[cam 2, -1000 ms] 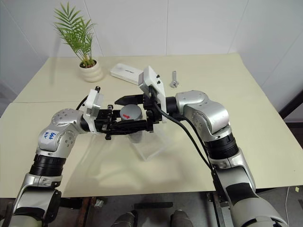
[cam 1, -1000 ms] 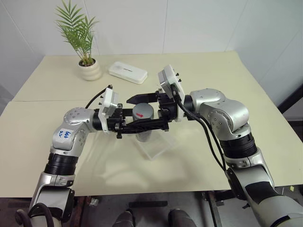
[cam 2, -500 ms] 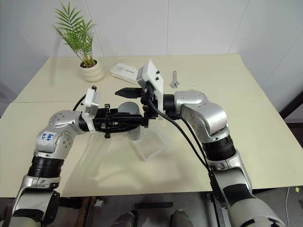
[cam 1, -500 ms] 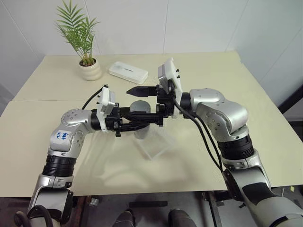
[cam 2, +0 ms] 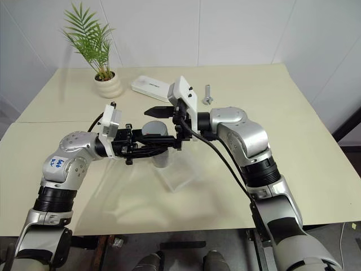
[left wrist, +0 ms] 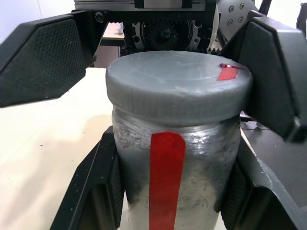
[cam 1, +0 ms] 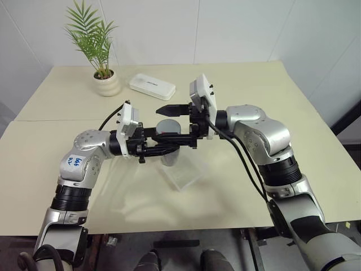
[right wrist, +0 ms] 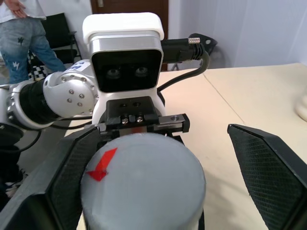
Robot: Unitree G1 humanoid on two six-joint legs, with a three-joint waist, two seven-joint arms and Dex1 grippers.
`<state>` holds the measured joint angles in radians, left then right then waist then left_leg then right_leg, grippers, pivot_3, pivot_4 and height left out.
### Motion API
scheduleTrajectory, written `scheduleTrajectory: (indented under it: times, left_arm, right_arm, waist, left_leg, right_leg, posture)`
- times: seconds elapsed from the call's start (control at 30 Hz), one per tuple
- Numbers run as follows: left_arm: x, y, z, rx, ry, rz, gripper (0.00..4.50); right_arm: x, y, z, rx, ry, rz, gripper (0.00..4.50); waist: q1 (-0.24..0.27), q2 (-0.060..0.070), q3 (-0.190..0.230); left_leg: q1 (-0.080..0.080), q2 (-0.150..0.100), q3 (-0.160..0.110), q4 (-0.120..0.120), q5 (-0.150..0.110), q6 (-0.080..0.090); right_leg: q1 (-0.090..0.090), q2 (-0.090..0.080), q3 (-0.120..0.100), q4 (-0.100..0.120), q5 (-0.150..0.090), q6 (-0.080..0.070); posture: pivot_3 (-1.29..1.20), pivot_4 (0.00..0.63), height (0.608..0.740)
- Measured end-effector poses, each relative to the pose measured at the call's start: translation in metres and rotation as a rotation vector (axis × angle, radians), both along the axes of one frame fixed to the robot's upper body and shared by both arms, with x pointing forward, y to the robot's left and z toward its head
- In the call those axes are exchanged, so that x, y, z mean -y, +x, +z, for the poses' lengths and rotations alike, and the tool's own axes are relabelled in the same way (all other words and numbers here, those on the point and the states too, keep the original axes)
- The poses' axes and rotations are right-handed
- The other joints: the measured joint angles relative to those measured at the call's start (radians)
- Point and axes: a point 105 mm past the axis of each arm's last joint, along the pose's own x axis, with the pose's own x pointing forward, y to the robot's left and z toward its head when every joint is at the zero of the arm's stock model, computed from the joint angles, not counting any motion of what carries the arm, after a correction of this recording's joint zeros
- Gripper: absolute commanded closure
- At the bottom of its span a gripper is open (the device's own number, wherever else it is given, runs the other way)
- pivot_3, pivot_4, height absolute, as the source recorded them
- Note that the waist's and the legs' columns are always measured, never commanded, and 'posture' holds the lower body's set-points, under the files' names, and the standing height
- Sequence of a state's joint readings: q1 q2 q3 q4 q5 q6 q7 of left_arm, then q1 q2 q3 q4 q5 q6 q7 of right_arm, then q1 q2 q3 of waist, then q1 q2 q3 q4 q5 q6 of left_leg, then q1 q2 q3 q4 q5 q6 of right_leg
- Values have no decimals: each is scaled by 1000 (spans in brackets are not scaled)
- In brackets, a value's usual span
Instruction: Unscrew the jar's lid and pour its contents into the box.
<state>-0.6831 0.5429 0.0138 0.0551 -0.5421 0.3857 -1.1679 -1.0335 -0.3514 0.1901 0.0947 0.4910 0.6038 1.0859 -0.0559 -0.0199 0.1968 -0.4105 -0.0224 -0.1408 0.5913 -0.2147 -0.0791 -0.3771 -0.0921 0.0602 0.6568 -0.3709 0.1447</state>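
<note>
Item: silvery jar (left wrist: 175, 187) with red stripe, grey lid (left wrist: 177, 84) on, clenched upright in my left gripper (cam 1: 172, 148) above the clear box (cam 1: 186, 169), my right gripper (cam 1: 179, 123) spread wide flanking the lid, plant pot (cam 1: 107, 83) at ten o'clock.

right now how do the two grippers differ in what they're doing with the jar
The left gripper is shut on the jar, clamping its body below the lid; the right gripper is open, its fingers standing either side of the lid without gripping it. The left reaches in from the robot's left, the right from its right. Both point level.
</note>
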Motion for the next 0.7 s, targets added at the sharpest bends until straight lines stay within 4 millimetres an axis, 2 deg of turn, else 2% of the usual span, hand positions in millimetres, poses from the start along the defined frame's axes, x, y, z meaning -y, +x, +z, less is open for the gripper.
scheduleTrajectory:
  times: [0.23, 0.33, 0.43, 0.6, 0.7]
  left_arm:
    - [-2, 0, 2, 3, -4, 9, 2447]
    - [-2, -1, 1, 4, 2, 1, 2447]
    - [-4, -2, 0, 3, 2, 5, 2447]
    - [-4, -2, 0, 2, 1, 8, 2447]
    - [-4, -2, 0, 2, 0, 9, 2447]
  right_arm:
    - [22, 1, 6, 1, -4, 22, 25]
    - [42, 5, 13, -2, 21, -28, 25]
    - [56, 3, 10, -28, 24, -44, 25]
    - [55, -10, 8, -69, 26, 8, 25]
    - [43, -16, 14, -57, 51, 41, 25]
  waist:
    - [1, 0, 0]
    - [3, 0, 0]
    - [2, 0, 0]
    - [0, 0, 0]
    - [-1, 0, 0]
  left_leg:
    - [0, 0, 0, 0, 0, 0]
    - [0, 0, 0, 0, 0, 0]
    - [0, 0, 0, 0, 0, 0]
    - [0, 0, 0, 0, 0, 0]
    - [0, 0, 1, 0, 0, 0]
  right_leg:
    - [0, 0, 0, 0, 0, 0]
    - [0, 0, 0, 0, 0, 0]
    - [0, 0, 0, -1, 0, 0]
    - [0, 0, 0, 0, 0, 0]
    - [0, 0, 0, 0, 0, 0]
  posture:
    - [0, 150, 740]
    - [0, 150, 740]
    - [0, 150, 740]
    - [0, 150, 740]
    - [0, 150, 740]
